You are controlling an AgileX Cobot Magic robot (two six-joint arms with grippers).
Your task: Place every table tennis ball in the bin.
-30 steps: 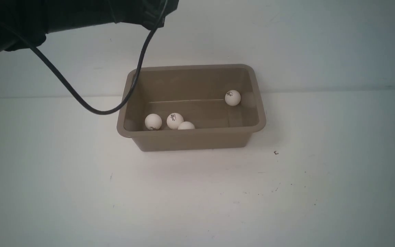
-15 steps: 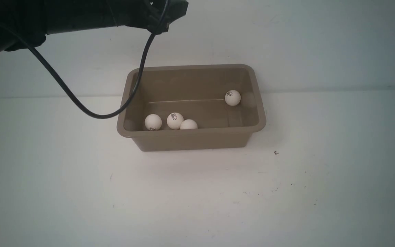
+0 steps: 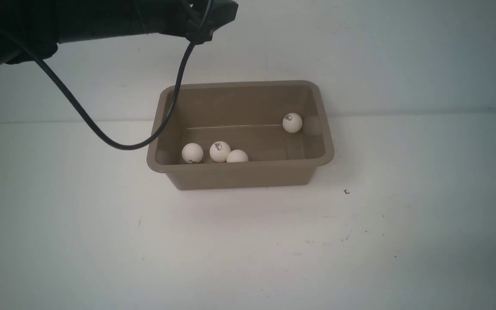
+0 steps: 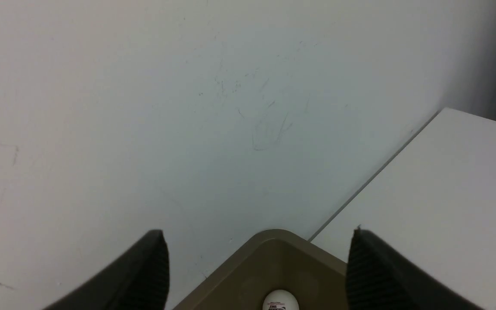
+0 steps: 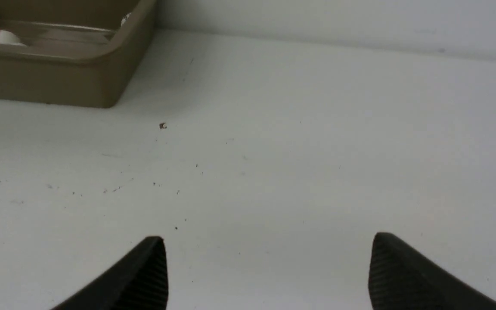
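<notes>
Plainly, the work looks as good as done: all four table tennis balls lie inside the bin (image 3: 239,174), which stands on the white desk (image 3: 248,249) close to the back wall (image 3: 381,51). Three of them sit in a row along the near wall – one (image 3: 192,153) a little apart towards the robot's left, the second (image 3: 219,151) and third (image 3: 237,156) touching or nearly so – and the fourth (image 3: 292,122) rests alone in the far right corner. No ball shows on the desk in any view, though its outer edges are out of frame. The left tool (image 4: 256,241) hangs high over one corner of the bin with its jaws spread wide and nothing between them; its camera looks down on a single logo-marked ball (image 4: 279,300) lying in that corner. The right tool (image 5: 267,243), out of the front view, is likewise wide open and empty, well above bare desk off the bin's right end. The left arm (image 3: 101,17) reaches across the top of the front view, its cable (image 3: 101,133) looping in front of the bin's left rim. As I judge it, nothing is left to pick up – only the arms to draw back.
</notes>
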